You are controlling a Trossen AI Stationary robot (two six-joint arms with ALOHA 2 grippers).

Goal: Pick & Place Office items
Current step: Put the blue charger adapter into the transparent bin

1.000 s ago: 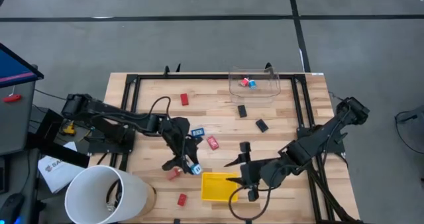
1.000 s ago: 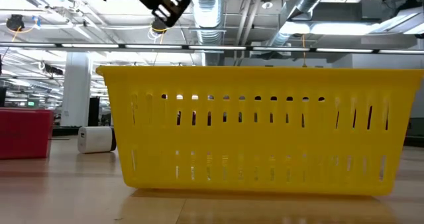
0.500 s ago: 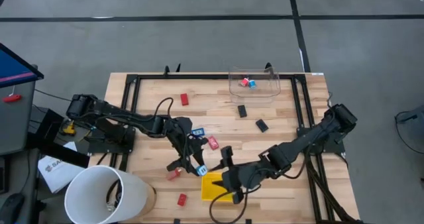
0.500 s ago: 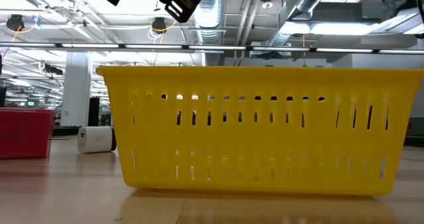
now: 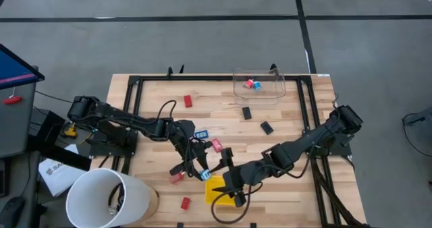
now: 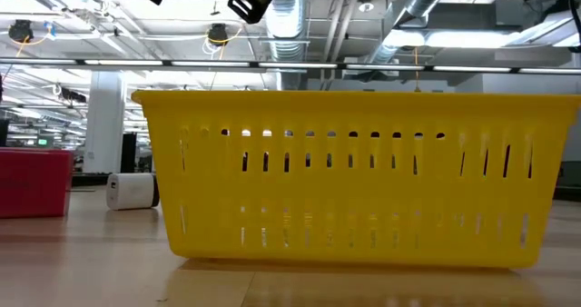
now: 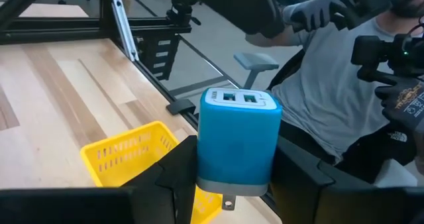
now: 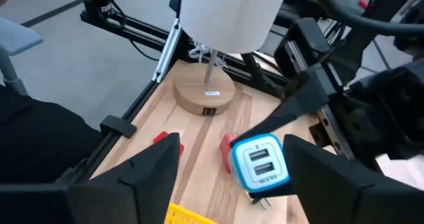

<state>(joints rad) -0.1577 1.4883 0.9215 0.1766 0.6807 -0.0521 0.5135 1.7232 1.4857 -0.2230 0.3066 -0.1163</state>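
My left gripper is shut on a blue charger with a pale plug end, lifted above the table just left of the yellow tray. My right gripper hovers over the tray's left part. It is open: in its wrist view its fingers stand on either side of the charger without touching it. Other office items lie flat on the wood: red pieces, black pieces, and a blue-and-white piece. My left gripper pinches the charger's two opposite sides between its two fingers, near the pale plug end. The port face points away from the fingers, toward my right gripper. The charger is lifted clear of the table.
A clear box with red and blue pieces stands at the far right. A lamp with a white shade and wooden base fills the near left corner. A black frame rims the table. A person sits beyond the table's near edge.
My right gripper has gone toward the table's left edge, across the yellow tray, up to the charger held by my left gripper. The charger stays lifted.
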